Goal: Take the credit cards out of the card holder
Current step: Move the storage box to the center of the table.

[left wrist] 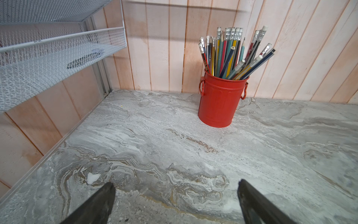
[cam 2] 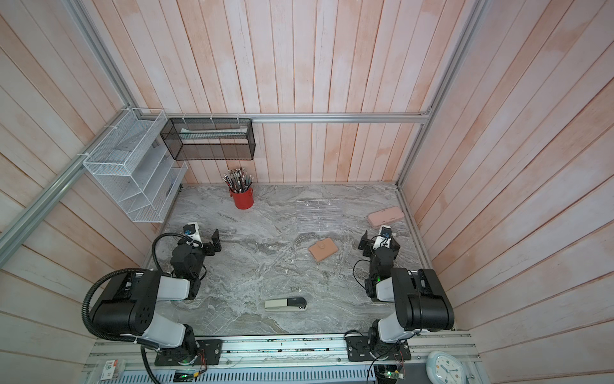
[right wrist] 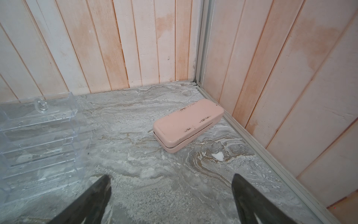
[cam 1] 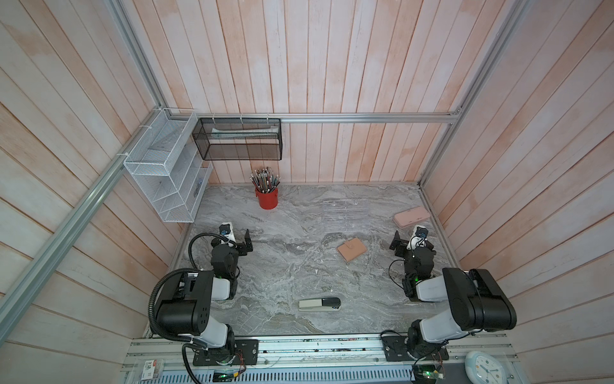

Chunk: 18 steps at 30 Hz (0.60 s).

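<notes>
The card holder [cam 1: 352, 251] [cam 2: 323, 250], a small tan-pink wallet, lies folded shut on the marble table right of centre, with its snap tab on top. The credit cards are hidden. My left gripper [cam 1: 247, 240] [cam 2: 216, 240] rests at the table's left side, far from the holder. It stands open over bare marble [left wrist: 175, 183]. My right gripper [cam 1: 396, 244] [cam 2: 364, 244] sits just right of the holder without touching it, and is open and empty [right wrist: 170, 176]. Neither wrist view shows the holder.
A red cup of pencils [cam 1: 267, 198] [left wrist: 219, 100] stands at the back. A clear acrylic rack [cam 1: 345, 212] [right wrist: 38, 135] and a longer pink case [cam 1: 411, 216] [right wrist: 188, 124] lie back right. A stapler [cam 1: 319, 304] lies near the front. Mesh shelves [cam 1: 166, 176] hang back left.
</notes>
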Motion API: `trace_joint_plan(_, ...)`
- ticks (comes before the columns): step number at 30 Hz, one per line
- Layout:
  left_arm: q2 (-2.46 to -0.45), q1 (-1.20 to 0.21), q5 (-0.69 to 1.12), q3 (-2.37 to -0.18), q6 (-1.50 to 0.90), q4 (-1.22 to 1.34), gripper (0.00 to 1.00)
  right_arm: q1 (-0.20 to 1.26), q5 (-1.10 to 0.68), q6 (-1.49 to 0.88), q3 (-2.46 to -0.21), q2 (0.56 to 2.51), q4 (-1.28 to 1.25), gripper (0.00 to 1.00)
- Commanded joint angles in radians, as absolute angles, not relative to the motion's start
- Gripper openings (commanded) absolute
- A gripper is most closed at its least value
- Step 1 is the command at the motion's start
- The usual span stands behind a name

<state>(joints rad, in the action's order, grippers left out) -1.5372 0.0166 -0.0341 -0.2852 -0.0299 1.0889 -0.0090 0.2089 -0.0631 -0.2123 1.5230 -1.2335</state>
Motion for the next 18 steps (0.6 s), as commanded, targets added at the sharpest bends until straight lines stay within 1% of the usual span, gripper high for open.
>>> trace_joint_plan(1,-1.537,0.017,-0.045,-0.288,-0.032,1.106,1.0,-0.004,0.225,-0.064,-0.229,1.517,-1.23,0.98)
trace_joint_plan(5,-1.536,0.015,-0.046,-0.287,-0.031,1.108,1.0,-0.004,0.224,-0.063,-0.228,1.516,-1.232,0.98)
trace_joint_plan(7,-1.536,0.006,-0.075,-0.294,-0.029,1.111,1.0,-0.003,0.238,-0.065,-0.226,1.509,-1.243,0.98)
trace_joint_plan(9,-1.492,0.002,-0.105,-0.333,-0.032,1.012,1.0,-0.001,0.272,-0.071,-0.218,1.463,-1.231,0.98)
trace_joint_plan(11,-1.44,0.0,-0.12,-0.393,-0.035,0.852,1.0,-0.003,0.295,-0.093,-0.234,1.398,-1.117,0.98)
trace_joint_plan(16,-1.311,-0.051,-0.194,-0.405,-0.022,0.777,1.0,0.012,0.316,-0.08,-0.237,1.308,-1.053,0.98)
trace_joint_plan(18,-1.256,-0.055,-0.19,-0.473,-0.07,0.624,1.0,0.02,0.337,-0.096,-0.257,1.251,-0.967,0.98)
